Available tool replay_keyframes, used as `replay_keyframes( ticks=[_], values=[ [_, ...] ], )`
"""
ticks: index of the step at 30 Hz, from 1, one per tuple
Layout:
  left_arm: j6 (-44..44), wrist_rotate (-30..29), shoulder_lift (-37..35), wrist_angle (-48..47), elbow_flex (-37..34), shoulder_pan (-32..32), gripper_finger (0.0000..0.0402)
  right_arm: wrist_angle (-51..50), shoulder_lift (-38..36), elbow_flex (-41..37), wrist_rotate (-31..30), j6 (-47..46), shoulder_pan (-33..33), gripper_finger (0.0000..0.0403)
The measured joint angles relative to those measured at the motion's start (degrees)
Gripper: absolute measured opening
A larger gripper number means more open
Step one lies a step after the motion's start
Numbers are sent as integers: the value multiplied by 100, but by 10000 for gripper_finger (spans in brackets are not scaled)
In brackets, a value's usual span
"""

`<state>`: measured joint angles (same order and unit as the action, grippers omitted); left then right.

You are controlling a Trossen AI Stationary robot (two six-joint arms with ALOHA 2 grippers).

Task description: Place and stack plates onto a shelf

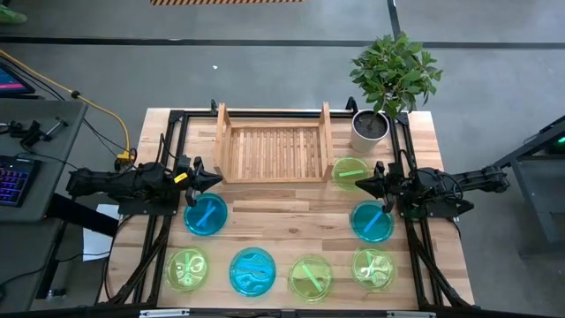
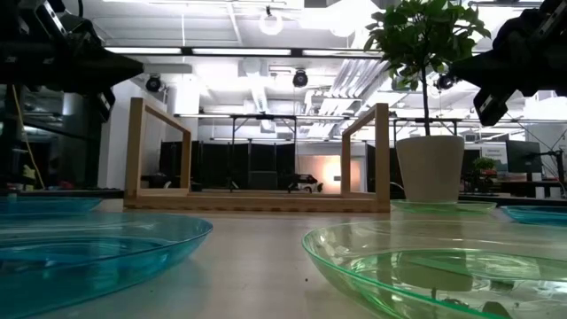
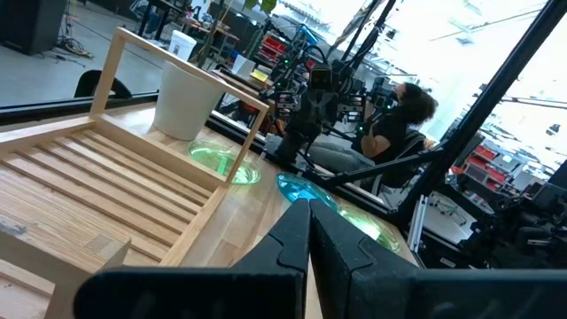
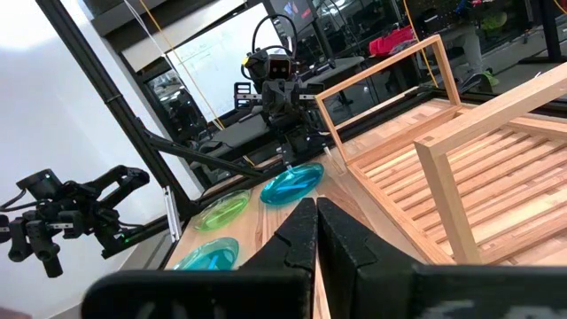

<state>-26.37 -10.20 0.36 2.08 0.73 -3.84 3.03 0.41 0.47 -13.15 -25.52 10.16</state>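
Several small round translucent plates lie flat on the wooden tabletop: blue ones [image 1: 206,215] [image 1: 252,270] [image 1: 372,221] and green ones [image 1: 188,269] [image 1: 311,276] [image 1: 373,268] [image 1: 350,171]. The shelf [image 1: 274,146], a light wooden slatted rack with raised side rails, stands at the table's far middle with nothing on it. My left gripper [image 1: 216,181] hovers shut at the left, above the table beside the shelf's near left corner. My right gripper [image 1: 357,184] hovers shut at the right, over the near edge of the green plate by the shelf. Both point level toward the table's middle.
A potted plant in a white pot [image 1: 371,126] stands at the far right, next to the shelf. Black frame rails [image 1: 172,132] run along the table's sides. A keyboard [image 1: 13,177] and cables lie off the table's left. A person [image 3: 399,115] sits beyond the table's right edge.
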Motion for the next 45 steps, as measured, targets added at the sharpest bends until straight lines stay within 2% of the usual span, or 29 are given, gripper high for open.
replay_keyframes(
  ticks=[40, 43, 45],
  values=[
    [-1, 0, 0, -2, 1, 0, 1, 0, -1, 0, 0, 0, -1, 0],
    [-2, 0, 0, -2, 0, -1, 1, 262, 2, -1, -319, -77, -1, 0],
    [-2, 0, 0, -2, 1, 0, 1, 897, 1, -1, -784, -611, -3, 0]
  ],
)
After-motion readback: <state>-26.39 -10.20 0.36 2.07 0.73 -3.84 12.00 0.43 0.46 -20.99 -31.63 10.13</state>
